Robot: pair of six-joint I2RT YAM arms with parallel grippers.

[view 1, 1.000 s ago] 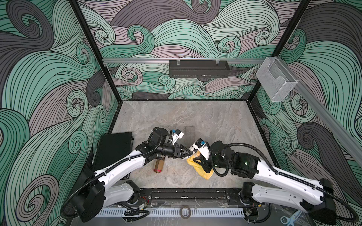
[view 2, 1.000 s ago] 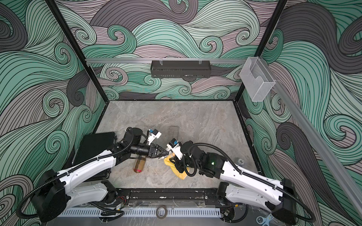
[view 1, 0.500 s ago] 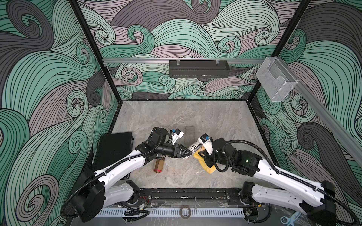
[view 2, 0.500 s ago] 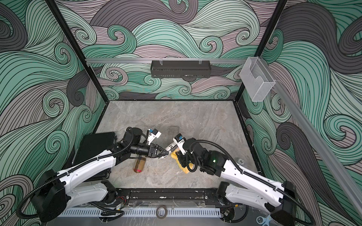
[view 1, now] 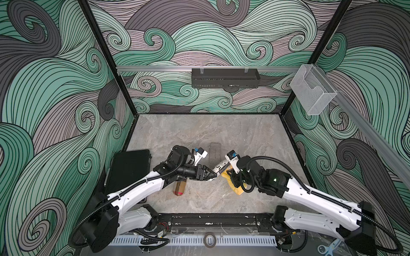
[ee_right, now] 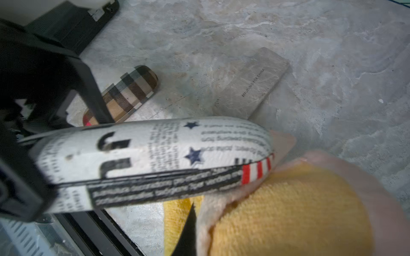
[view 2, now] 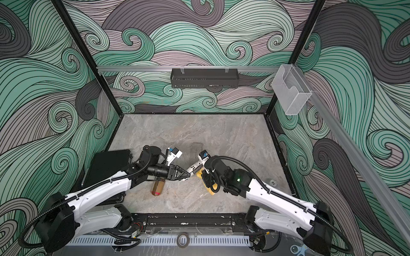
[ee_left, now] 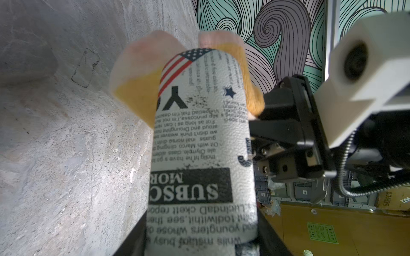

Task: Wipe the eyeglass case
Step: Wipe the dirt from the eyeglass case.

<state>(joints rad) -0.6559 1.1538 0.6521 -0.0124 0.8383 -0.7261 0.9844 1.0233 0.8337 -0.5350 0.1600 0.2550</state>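
The eyeglass case [view 1: 220,168] [view 2: 194,169] is white with newspaper print and a flag corner. My left gripper [view 1: 211,175] [view 2: 187,175] is shut on one end of it and holds it level above the table. In the left wrist view the case [ee_left: 199,137] runs out from between the black fingers [ee_left: 133,240] of the left gripper [ee_left: 199,243]. My right gripper [view 1: 230,177] [view 2: 205,177] is shut on a yellow cloth [view 1: 235,187] [view 2: 210,188] with a pale edge. The cloth [ee_right: 288,210] [ee_left: 135,95] presses against the flag-striped free end of the case [ee_right: 155,155].
A brown plaid case [view 1: 179,188] [view 2: 158,188] [ee_right: 124,97] lies on the table under my left arm. A flat grey case [view 1: 215,150] [view 2: 196,148] [ee_right: 250,88] lies further back. A black box [view 1: 128,168] [view 2: 108,164] sits by the left wall.
My right gripper has slid the yellow cloth back along the case, from its near side up to its free end. The left gripper and the case have stayed put.
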